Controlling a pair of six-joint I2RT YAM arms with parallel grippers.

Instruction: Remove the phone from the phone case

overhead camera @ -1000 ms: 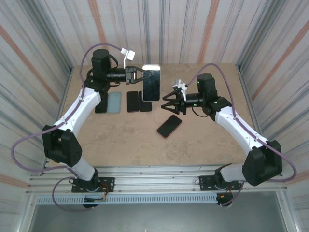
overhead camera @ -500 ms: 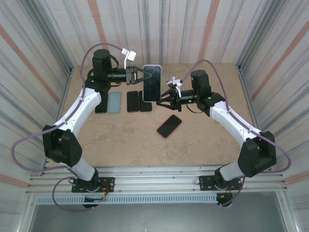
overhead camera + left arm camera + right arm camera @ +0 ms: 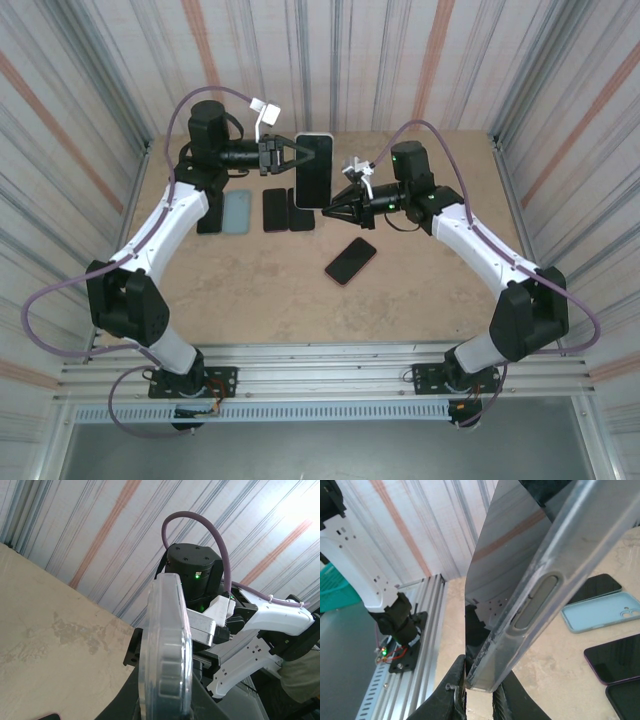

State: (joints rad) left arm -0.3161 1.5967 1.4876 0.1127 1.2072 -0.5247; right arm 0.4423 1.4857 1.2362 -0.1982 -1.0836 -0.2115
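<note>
Above the back of the desk (image 3: 250,290), the left tool (image 3: 291,158) is clamped tight on one long edge of a clear plastic case (image 3: 165,645) wrapped around a black-screened phone (image 3: 313,170), holding it in the air. The screen faces the overhead camera, and the long axis runs far to near. At the near end, the right tool (image 3: 479,692) has its fingers almost together, pinching the lower corner — whether they catch the case lip alone or the phone too, I cannot tell. The coming move likely turns on pulling that corner away from the left tool's hold. Below, a loose black handset (image 3: 350,260) lies flat — well apart.
</note>
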